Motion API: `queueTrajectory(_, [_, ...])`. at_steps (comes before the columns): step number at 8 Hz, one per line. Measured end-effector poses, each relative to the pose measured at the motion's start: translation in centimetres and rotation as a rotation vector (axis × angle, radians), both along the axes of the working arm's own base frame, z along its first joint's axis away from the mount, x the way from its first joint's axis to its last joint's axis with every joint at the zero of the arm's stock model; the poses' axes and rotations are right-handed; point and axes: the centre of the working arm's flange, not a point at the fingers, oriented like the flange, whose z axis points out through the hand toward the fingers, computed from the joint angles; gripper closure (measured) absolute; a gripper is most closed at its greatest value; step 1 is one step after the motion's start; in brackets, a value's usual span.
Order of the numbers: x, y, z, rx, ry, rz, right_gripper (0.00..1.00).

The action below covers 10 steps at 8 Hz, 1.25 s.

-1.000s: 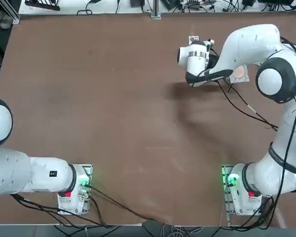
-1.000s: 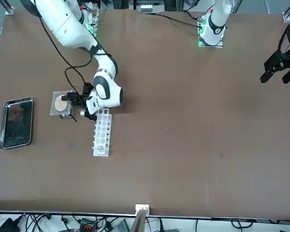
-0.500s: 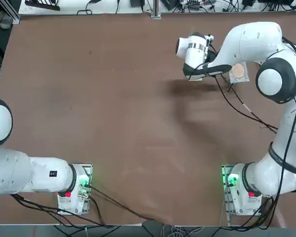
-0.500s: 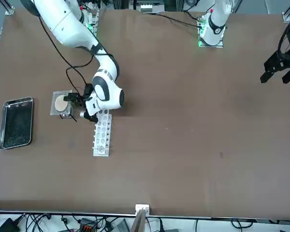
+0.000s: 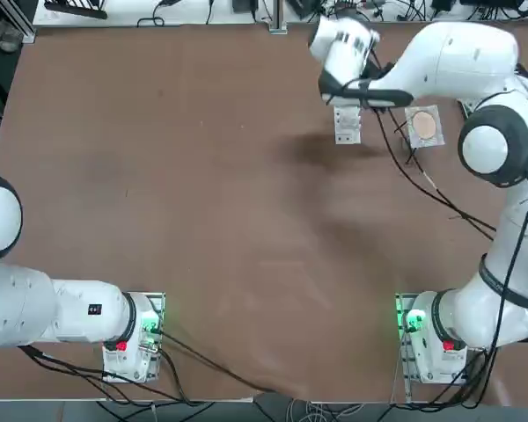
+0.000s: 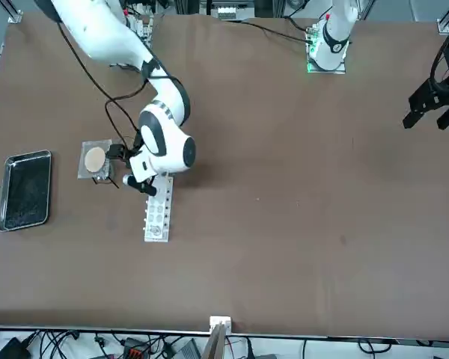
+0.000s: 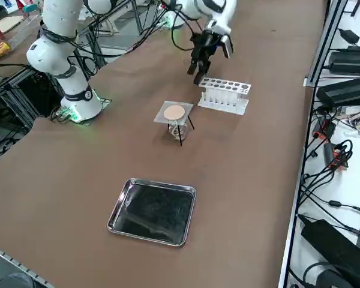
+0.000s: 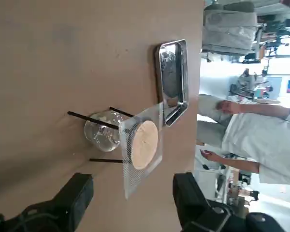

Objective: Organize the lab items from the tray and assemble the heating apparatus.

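The heating apparatus stands as one stack: the grey mesh with tan centre (image 7: 174, 112) lies on the black wire ring stand (image 7: 181, 135), and the clear glass burner (image 7: 177, 128) sits under it. The wrist view shows the same mesh (image 8: 141, 145) over the burner (image 8: 101, 133). The shiny metal tray (image 7: 153, 210) lies bare nearer the table's right edge, seen too as the tray (image 6: 26, 189). My right gripper (image 7: 197, 69) hangs open above the table beside the rack, apart from the stack, with nothing between its fingers (image 8: 76, 194).
A white test-tube rack (image 7: 223, 95) lies between my gripper and the table's far edge, close to the stack, also seen as the rack (image 5: 347, 123). A person in a white shirt (image 8: 261, 140) stands beyond the table. Cables run along the far edge.
My right gripper has lifted and drawn back from the stack toward the table's far edge, uncovering the rack in the top view. The stack and tray have not moved.
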Motion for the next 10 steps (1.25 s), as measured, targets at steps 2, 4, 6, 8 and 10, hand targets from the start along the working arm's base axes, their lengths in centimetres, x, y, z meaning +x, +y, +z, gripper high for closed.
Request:
queueTrajectory(2, [0.3, -0.7, 7.1, 0.114, 0.023, -0.004, 0.00])
queueTrajectory(4, [0.8, -4.2, 14.4, 0.249, 0.093, 0.035, 0.00])
queueTrajectory(6, [1.9, -8.5, 19.9, 0.384, 0.141, 0.074, 0.00])
queueTrajectory(8, [3.5, -12.7, 24.5, 0.542, 0.167, 0.129, 0.00])
queueTrajectory(10, [4.5, -16.9, 26.8, 0.662, 0.181, 0.162, 0.00])
